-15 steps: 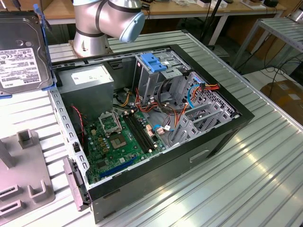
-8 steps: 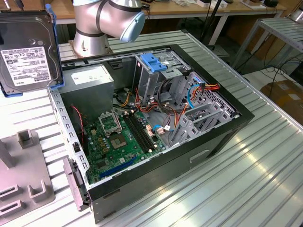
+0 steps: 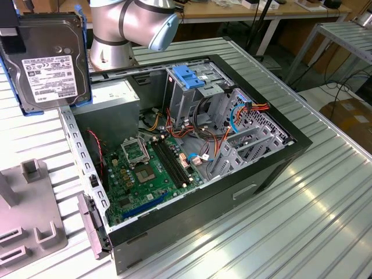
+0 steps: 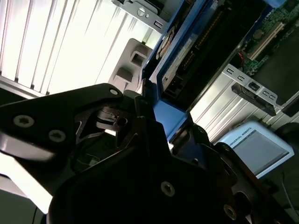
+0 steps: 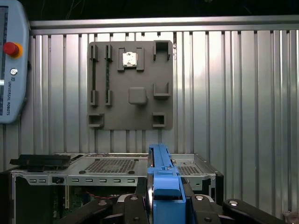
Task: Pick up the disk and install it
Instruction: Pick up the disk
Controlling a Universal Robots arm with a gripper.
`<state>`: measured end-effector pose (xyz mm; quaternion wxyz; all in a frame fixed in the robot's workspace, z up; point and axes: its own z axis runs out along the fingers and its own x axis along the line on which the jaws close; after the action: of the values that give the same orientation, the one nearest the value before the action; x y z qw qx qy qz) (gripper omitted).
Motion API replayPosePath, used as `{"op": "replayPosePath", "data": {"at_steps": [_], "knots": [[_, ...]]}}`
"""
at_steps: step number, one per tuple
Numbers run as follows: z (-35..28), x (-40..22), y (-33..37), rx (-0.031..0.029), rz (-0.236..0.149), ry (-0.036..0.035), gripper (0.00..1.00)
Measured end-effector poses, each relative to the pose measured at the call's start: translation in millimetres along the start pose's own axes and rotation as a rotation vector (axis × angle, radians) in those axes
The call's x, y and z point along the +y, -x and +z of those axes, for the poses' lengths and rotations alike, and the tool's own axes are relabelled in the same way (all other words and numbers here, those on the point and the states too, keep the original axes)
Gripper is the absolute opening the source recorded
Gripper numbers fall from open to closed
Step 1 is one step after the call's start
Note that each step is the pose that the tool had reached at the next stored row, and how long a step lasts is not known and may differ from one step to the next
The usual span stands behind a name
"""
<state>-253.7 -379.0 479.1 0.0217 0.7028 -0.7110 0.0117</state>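
Your tool (image 5: 164, 200) was clamped on the disk (image 3: 49, 58), held up near the open computer case (image 3: 232, 195). Pick-up looked done; installing would call for squaring it to the drive cage (image 3: 189, 87).

disk (image 3: 49, 58) above case (image 3: 244, 186) edge

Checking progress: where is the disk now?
The disk hangs in the air at the exterior view's upper left, above the open computer case's corner, its blue frame gripped between the fingers in the first wrist view.

Open PC case (image 3: 261, 186), grey jig plate (image 5: 121, 112)
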Motion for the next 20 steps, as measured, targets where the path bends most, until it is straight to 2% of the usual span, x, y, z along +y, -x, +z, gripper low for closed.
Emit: {"op": "replayPosePath", "data": {"at_steps": [3,13,20], "knots": [[-0.1,-4.1,0.1,0.0000,0.000,0.0001,0.37],[-0.1,-4.6,0.1,0.0000,0.000,0.0000,0.37],[0.2,-12.1,0.2,-0.0001,0.000,0.0000,0.37]]}}
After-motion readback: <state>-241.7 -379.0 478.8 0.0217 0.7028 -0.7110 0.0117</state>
